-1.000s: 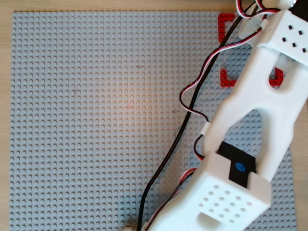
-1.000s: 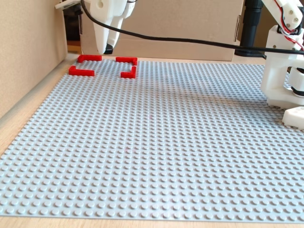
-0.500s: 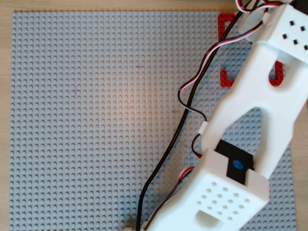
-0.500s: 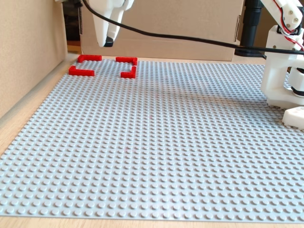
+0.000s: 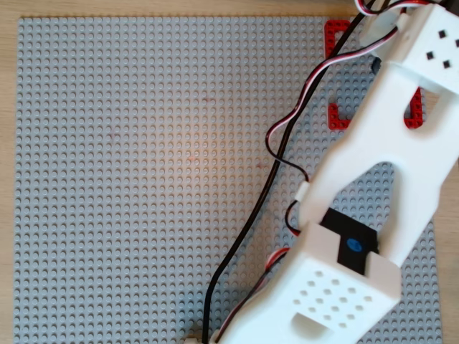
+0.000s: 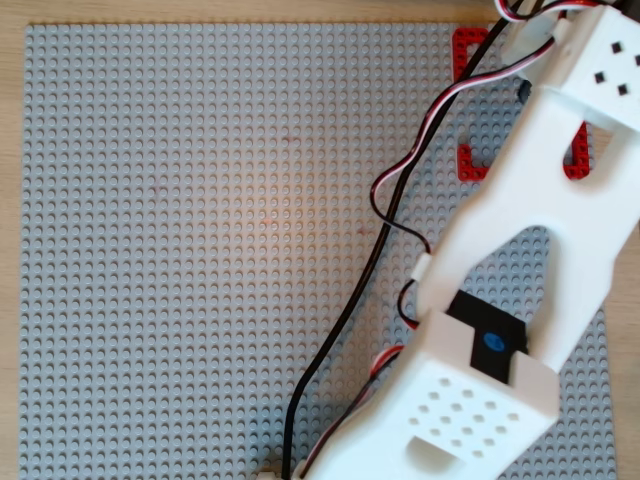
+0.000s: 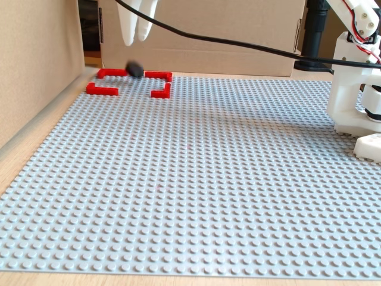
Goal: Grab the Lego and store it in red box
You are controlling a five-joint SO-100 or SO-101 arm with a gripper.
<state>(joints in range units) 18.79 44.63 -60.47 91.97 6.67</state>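
In the fixed view my white gripper [image 7: 136,40] hangs above the far left of the plate, its fingers slightly apart and empty. The black Lego [image 7: 135,68] is a blurred dark blob just below it, over the red box [image 7: 107,90], whose thin red corner brackets are visible. I cannot tell whether the Lego is resting or still in the air. In both overhead views the arm covers most of the red box [image 5: 336,34] [image 6: 468,48]. A small dark sliver of the Lego [image 5: 376,66] [image 6: 524,92] shows at the arm's edge inside it.
The grey studded baseplate [image 5: 143,179] [image 6: 200,250] [image 7: 196,179] fills the scene. The arm's base [image 7: 357,89] stands at the right in the fixed view. Cables [image 5: 251,215] run across the plate. Cardboard walls [image 7: 36,71] stand at the left and back.
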